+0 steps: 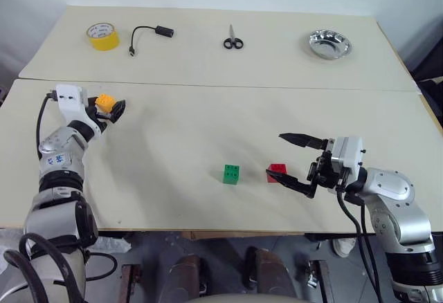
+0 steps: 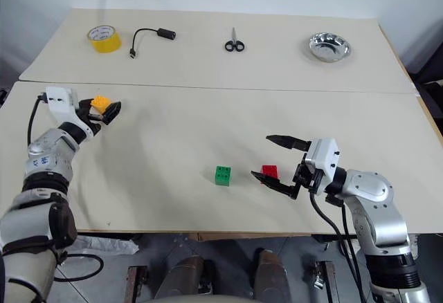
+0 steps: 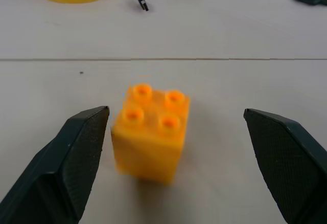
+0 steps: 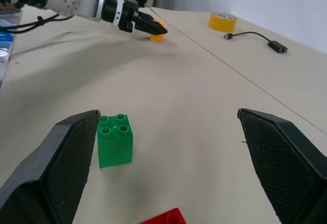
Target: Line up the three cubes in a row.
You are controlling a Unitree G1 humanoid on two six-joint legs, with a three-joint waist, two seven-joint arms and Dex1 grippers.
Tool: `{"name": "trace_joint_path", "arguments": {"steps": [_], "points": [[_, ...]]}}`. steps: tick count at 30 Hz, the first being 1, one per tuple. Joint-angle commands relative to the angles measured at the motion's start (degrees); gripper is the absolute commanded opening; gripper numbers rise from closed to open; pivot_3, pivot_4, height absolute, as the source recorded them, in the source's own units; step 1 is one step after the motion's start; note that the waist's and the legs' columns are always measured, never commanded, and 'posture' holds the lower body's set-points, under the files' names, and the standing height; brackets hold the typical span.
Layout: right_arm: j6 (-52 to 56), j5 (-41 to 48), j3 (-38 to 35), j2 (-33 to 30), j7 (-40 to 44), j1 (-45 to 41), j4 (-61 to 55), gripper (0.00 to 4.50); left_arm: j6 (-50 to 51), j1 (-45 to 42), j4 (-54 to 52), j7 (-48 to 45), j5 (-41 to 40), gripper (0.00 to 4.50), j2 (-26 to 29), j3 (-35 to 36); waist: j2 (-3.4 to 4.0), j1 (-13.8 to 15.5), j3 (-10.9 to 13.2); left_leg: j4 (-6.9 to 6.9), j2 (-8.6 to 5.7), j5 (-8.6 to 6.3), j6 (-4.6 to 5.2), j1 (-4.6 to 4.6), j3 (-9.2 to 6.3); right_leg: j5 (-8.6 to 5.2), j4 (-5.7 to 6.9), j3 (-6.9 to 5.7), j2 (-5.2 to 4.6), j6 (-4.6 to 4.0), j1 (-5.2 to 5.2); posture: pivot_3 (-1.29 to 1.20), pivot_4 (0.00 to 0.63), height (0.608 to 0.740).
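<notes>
From the head camera we see the table (image 1: pixel 208 123) with the green cube (image 1: pixel 231 173) and the red cube (image 1: pixel 277 172) side by side near its front edge, a small gap between them. Our right gripper (image 1: pixel 294 160) sits just beside the red cube, fingers spread wide and holding nothing. Far to the left, our left gripper (image 1: pixel 114 111) reaches around the orange-yellow cube (image 1: pixel 104 101), its fingers apart. Along the back of the table lie a yellow tape roll (image 1: pixel 102 36), a black cable (image 1: pixel 149 37), scissors (image 1: pixel 233 39) and a metal bowl (image 1: pixel 329 44). In the left wrist view the orange-yellow cube stands studs up between our two released fingers (image 3: pixel 71 157), nearer one than the other. In the right wrist view the green cube stands close by one open finger (image 4: pixel 66 157), with the red cube's top edge at the frame's lower border.
</notes>
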Motion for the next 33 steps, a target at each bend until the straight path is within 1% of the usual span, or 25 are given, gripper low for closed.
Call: {"name": "trace_joint_path", "arguments": {"steps": [1, 3, 6, 11, 13, 14, 17, 18, 21, 23, 25, 27, 29, 32, 33], "points": [[0.1, 0.9, -1.5, -0.3, -1.3, 1.1, -3.4, 4.5, -1.7, -2.2, 3.6, -1.0, 1.8, 4.49, 1.2, -0.9, 0.0, 0.1, 0.0, 0.0, 0.01, 0.0, 0.0, 0.01, 0.0, 0.0, 0.0, 0.0, 0.0, 0.0, 0.0, 0.0, 0.15, 0.74], [0.1, 0.8, -1.7, -0.3, -1.8, 1.7, -3.9, 4.5, -1.8, -2.9, 4.9, -2.1, 2.8, 4.49, 1.1, -1.7, 0.0, 0.1, 0.0, 0.02, 0.01, 0.0, 0.0, 0.01, -0.01, 0.0, 0.02, 0.0, 0.0, 0.0, 0.0, 0.0, 0.15, 0.74], [0.1, 0.8, -1.9, -0.3, -2.6, 2.3, -4.6, 4.5, -1.8, -3.6, 5.9, -2.4, 3.5, 3.91, 1.2, -2.0, -0.02, 0.2, 0.0, 0.04, 0.01, 0.0, 0.0, -0.01, -0.01, 0.0, 0.01, 0.0, -0.01, 0.0, 0.0, 0.0, 0.15, 0.74], [-0.2, 0.7, -1.9, -0.1, -3.6, 2.7, -5.0, 4.5, -3.1, -3.7, 5.9, -5.1, 3.6, 2.36, 1.5, -1.9, -0.05, 0.3, 0.0, 0.06, 0.01, 0.0, 0.0, -0.02, -0.05, 0.0, 0.02, 0.0, -0.02, 0.0, 0.01, 0.0, 0.15, 0.74], [-0.6, 0.5, -1.7, -0.1, -3.7, 3.0, -4.9, 4.5, -4.6, -3.4, 5.6, -8.1, 2.6, 1.71, 1.7, -1.0, -0.05, 0.3, 0.0, 0.06, 0.01, 0.0, 0.0, -0.02, -0.05, 0.0, 0.02, 0.0, -0.02, 0.0, 0.01, 0.0, 0.15, 0.74], [-0.7, 0.4, -1.7, 0.0, -3.8, 3.1, -4.8, 4.5, -5.0, -2.9, 5.2, -13.6, 1.1, 1.46, 1.8, -0.1, -0.05, 0.3, 0.0, 0.06, 0.01, 0.0, 0.0, -0.02, -0.05, 0.0, 0.02, 0.0, -0.01, 0.0, 0.01, 0.0, 0.15, 0.74], [-0.6, 0.8, -2.5, -0.6, -3.7, 3.3, -4.9, 4.5, -6.6, -1.6, 2.5, -32.2, -1.3, 1.47, 3.1, -0.3, -0.05, 0.1, 0.0, 0.06, 0.01, 0.0, 0.0, -0.03, 0.02, 0.0, 0.02, 0.0, -0.01, 0.0, -0.01, 0.0, 0.15, 0.74], [-0.5, 1.0, -2.7, -0.8, -3.7, 3.4, -5.0, 4.5, -7.1, -1.5, 1.9, -35.5, -1.3, 1.47, 3.4, -0.7, -0.05, 0.1, 0.0, 0.06, 0.01, 0.0, 0.0, -0.02, 0.04, 0.0, 0.02, 0.0, 0.0, 0.0, -0.02, 0.0, 0.15, 0.74], [0.1, 1.9, -4.6, -2.2, -2.8, 4.8, -5.5, 4.5, -10.6, 0.7, -4.2, -51.4, 0.3, 1.47, 4.6, -5.9, -0.05, 0.1, 0.0, 0.04, 0.02, 0.0, 0.0, -0.02, 0.08, -0.01, 0.02, 0.0, 0.0, -0.01, -0.05, 0.0, 0.15, 0.74], [0.1, 2.5, -5.6, -3.0, -2.1, 5.9, -5.6, 4.5, -12.1, 2.8, -9.2, -58.7, 0.2, 1.47, 4.8, -8.8, -0.05, 0.2, 0.0, 0.05, 0.02, 0.0, 0.0, -0.02, 0.1, -0.01, 0.02, 0.01, 0.0, -0.01, -0.04, 0.0, 0.15, 0.74], [0.1, 3.1, -6.7, -3.8, -1.4, 7.2, -5.8, 4.5, -12.5, 6.5, -16.4, -62.4, -2.0, 1.47, 5.6, -13.4, -0.04, 0.2, 0.0, 0.05, 0.02, 0.0, 0.0, -0.02, 0.09, -0.01, 0.01, 0.02, -0.01, -0.01, -0.04, 0.0, 0.15, 0.74], [0.0, 4.0, -7.9, -4.8, 0.1, 8.9, -5.7, 4.5, -13.3, 10.0, -21.9, -63.0, -4.9, 1.47, 6.7, -18.2, -0.04, 0.2, 0.0, 0.07, 0.07, 0.0, 0.0, -0.02, 0.07, -0.01, 0.01, 0.08, -0.01, -0.01, -0.04, 0.0, 0.15, 0.74], [-0.4, 4.8, -8.9, -5.7, 2.2, 10.5, -5.3, 4.5, -14.0, 11.5, -24.3, -63.0, -7.0, 1.47, 6.6, -21.3, -0.04, 0.3, 0.0, 0.09, 0.2, 0.0, 0.0, 0.0, 0.06, -0.01, 0.04, 0.13, -0.01, -0.01, -0.03, 0.0, 0.15, 0.74], [-1.0, 5.5, -9.5, -6.7, 4.9, 11.6, -4.6, 4.5, -13.8, 11.9, -25.3, -63.0, -9.1, 1.47, 5.7, -24.0, -0.05, 0.4, 0.0, 0.17, 0.22, 0.0, 0.02, -0.02, 0.05, -0.01, 0.05, 0.14, -0.03, -0.01, -0.01, 0.0, 0.15, 0.74], [-1.0, 5.6, -9.6, -7.3, 6.1, 11.9, -4.1, 4.5, -14.2, 11.9, -25.6, -63.0, -9.3, 1.47, 4.7, -25.5, -0.05, 0.4, 0.0, 0.21, 0.23, -0.01, 0.03, -0.02, 0.05, -0.01, 0.08, 0.15, -0.04, -0.01, -0.01, 0.0, 0.15, 0.74]]}}
